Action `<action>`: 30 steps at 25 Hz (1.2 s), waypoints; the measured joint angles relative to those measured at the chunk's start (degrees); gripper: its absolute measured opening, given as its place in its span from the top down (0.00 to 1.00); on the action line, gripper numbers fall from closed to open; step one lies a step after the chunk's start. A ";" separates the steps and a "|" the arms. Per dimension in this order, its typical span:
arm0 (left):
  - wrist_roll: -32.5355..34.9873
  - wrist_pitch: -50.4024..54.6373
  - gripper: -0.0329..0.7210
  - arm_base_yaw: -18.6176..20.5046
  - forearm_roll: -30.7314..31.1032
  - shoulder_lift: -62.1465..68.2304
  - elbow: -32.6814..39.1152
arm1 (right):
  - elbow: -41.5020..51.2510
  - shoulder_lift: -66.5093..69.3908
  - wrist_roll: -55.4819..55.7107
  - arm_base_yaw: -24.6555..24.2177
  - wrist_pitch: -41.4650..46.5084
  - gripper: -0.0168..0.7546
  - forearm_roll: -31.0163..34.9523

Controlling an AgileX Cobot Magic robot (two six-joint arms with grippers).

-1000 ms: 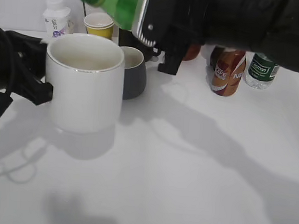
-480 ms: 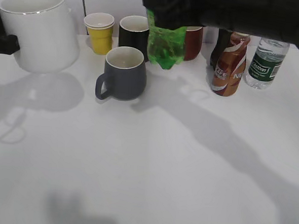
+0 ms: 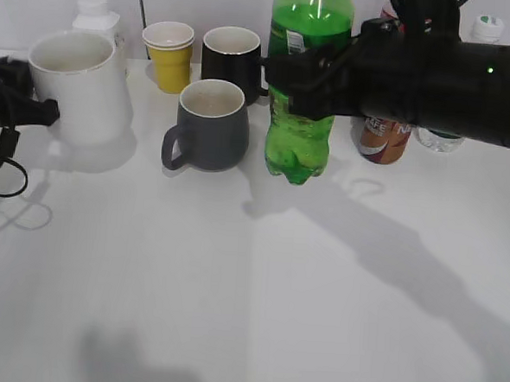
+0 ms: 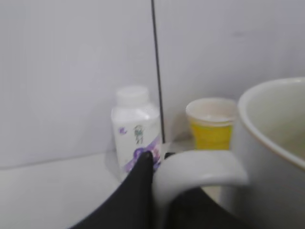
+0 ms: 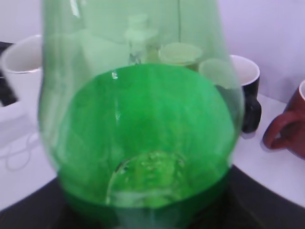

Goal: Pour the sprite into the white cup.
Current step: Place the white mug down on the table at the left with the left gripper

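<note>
Right now I am watching the right end effector (image 3: 309,82) clamping the sprite bottle (image 3: 303,90) around its middle, holding it upright with its base hanging well clear of the desk (image 3: 249,294). I am taking the grey mug (image 3: 209,124) as my landmark: the bottle is hanging just to its right, near but not touching. Through the right wrist camera I am looking straight into the bottle (image 5: 138,133), which is filling most of that view.

The white cup (image 3: 78,83) is sitting well to the left of the grey mug, upright, though I cannot tell whether its base is touching the desk. The left end effector (image 3: 30,108) is gripping it at the handle side; in the left wrist camera one dark finger (image 4: 136,191) is pressing against the cup's handle (image 4: 200,169).

Behind the grey mug, the yellow cup (image 3: 169,54) is standing to the back left and the black mug (image 3: 232,61) directly behind. The white plastic bottle (image 3: 96,15) is standing behind the white cup.
</note>
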 joint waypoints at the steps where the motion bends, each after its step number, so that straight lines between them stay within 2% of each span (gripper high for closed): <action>1: 0.07 -0.39 0.90 0.77 -0.06 2.21 -0.73 | 0.24 -0.29 0.00 0.00 0.00 0.47 -0.23; 6: 0.07 -0.53 0.90 3.55 0.07 10.43 -3.98 | 0.59 -1.33 0.13 0.00 -0.36 0.47 -1.26; 17: -0.20 -3.68 0.90 3.75 0.88 14.64 -4.24 | 0.70 -1.68 0.17 0.00 -0.86 0.47 -1.46; 24: -0.61 -5.27 0.70 3.75 1.37 14.54 -1.40 | 0.70 -1.68 0.17 0.00 -1.29 0.47 -1.53; 30: -0.66 -5.97 0.66 3.75 1.55 12.30 2.46 | 0.70 -1.68 0.17 0.00 -1.29 0.47 -1.53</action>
